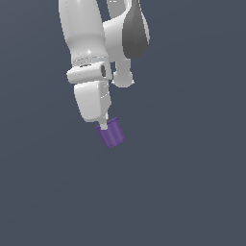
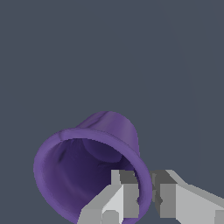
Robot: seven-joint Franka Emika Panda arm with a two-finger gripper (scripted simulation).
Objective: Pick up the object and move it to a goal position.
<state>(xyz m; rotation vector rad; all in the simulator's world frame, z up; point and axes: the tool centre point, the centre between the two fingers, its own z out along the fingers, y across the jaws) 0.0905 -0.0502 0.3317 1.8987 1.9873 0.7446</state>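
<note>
**Purple cup held by its rim wall**

Plain grey-blue background fills both views; no bench surface can be told apart. The claw is clamped on the purple cup, which hangs tilted under the arm, at about 5 o'clock from the wrist. In the wrist view one finger sits inside the flared rim and the other outside, pinching the thin wall. I judge the cup light and stiff, perhaps smooth; such an edge hold may let it swing or slip.
</note>
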